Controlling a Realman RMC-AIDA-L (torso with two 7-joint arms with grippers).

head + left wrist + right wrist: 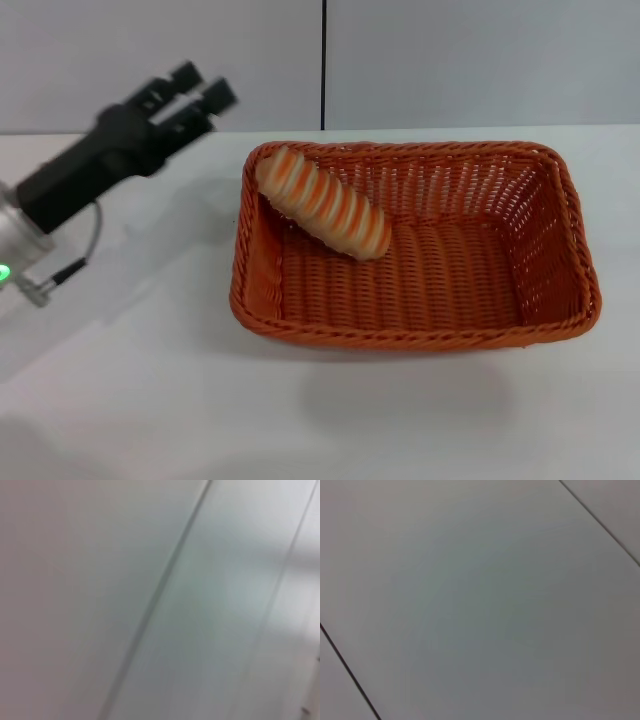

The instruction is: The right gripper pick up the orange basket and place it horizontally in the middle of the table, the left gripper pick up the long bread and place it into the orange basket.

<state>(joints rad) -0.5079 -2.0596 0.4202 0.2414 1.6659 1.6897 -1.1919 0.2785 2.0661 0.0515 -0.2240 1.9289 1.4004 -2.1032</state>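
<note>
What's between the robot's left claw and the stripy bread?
Head view: bare white table, then the orange basket rim; the long bread lies inside, left claw apart.

Black hand, silver wrist, cable

1. The orange basket is woven in orange throughout, with openwork sides and a braided rim.
2. The long bread is striped diagonally in cream and orange.
3. The table is plain white.
4. The left gripper is coloured matte black.
</note>
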